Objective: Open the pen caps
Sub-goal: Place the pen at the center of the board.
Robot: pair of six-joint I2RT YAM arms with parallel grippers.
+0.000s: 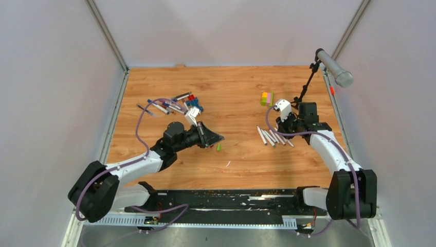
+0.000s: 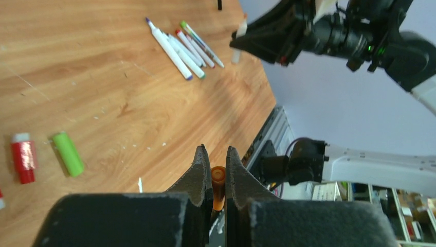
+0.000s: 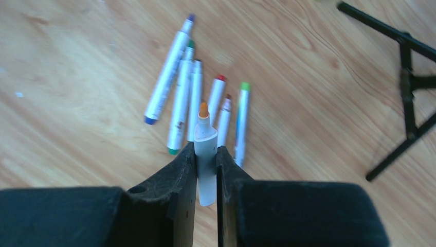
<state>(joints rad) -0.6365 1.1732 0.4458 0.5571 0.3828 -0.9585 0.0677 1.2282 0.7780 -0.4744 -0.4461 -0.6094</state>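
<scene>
My left gripper (image 2: pixel 215 149) is shut on an orange pen cap (image 2: pixel 218 177), held above the table. Beneath it lie a green cap (image 2: pixel 68 153) and a red cap (image 2: pixel 23 157). My right gripper (image 3: pixel 206 150) is shut on a white-barrelled pen (image 3: pixel 205 141) whose bare orange tip points away from me. That pen hangs over a row of several uncapped pens (image 3: pixel 180 98). In the top view the left gripper (image 1: pixel 213 138) is mid-table, the right gripper (image 1: pixel 280 131) is over the uncapped row (image 1: pixel 272 136), and a pile of capped pens (image 1: pixel 167 105) lies at the back left.
A yellow-green-pink block stack (image 1: pixel 267 98) stands behind the right gripper. A black microphone stand (image 1: pixel 307 85) rises at the back right, its legs (image 3: pixel 406 77) close to the right gripper. A blue-and-red brick figure (image 1: pixel 194 102) sits beside the capped pile.
</scene>
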